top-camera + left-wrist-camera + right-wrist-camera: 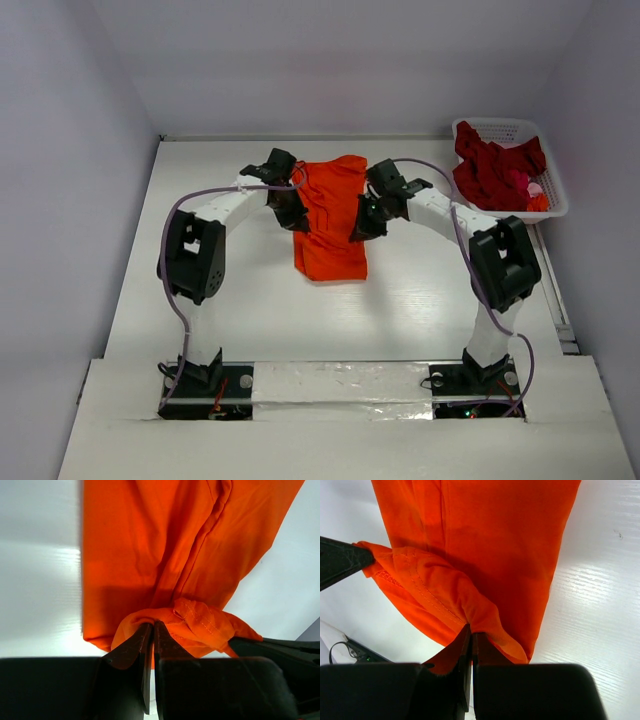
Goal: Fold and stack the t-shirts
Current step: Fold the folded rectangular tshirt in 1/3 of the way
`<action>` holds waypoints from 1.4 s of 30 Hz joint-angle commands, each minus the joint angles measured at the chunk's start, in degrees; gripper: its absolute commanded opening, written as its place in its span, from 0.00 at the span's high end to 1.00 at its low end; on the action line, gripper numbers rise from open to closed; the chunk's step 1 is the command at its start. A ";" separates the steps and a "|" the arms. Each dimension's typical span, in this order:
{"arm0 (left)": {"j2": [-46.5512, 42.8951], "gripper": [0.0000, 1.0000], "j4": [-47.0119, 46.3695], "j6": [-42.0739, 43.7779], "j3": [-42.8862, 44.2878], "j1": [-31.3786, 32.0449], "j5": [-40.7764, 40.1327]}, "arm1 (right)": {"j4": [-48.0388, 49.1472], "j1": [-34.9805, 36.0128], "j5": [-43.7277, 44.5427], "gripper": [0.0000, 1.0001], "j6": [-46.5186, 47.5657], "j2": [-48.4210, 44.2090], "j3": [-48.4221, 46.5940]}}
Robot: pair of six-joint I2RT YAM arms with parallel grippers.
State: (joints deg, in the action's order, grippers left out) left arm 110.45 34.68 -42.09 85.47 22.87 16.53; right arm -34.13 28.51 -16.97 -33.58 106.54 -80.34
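While under t-shirt point(335, 225), white table point(300, 320), grey walls point(330, 60).

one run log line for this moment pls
step: folding | left tool: shut on orange t-shirt | right tool: shut on orange t-shirt | dark red t-shirts: in basket, far right

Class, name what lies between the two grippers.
The orange t-shirt lies there, pinched by the left gripper and right gripper, clearest in the top view.
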 commanded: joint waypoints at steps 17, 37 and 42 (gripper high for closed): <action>4.24 0.79 -0.66 1.74 4.35 -1.78 -0.01 | -0.15 -2.93 0.71 0.69 3.52 7.27 -8.43; -6.83 1.00 -0.31 4.91 1.47 -1.08 -2.30 | -4.45 -4.61 5.02 1.00 5.46 -3.78 -9.32; -8.76 1.00 -1.01 4.65 -2.94 2.43 -2.65 | -3.58 -1.71 4.67 1.00 6.07 -5.73 -4.75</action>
State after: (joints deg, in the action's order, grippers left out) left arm 104.36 33.85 -38.13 84.77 23.73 13.50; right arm -38.54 24.49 -11.25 -28.25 102.24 -87.20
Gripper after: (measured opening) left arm 0.003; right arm 0.011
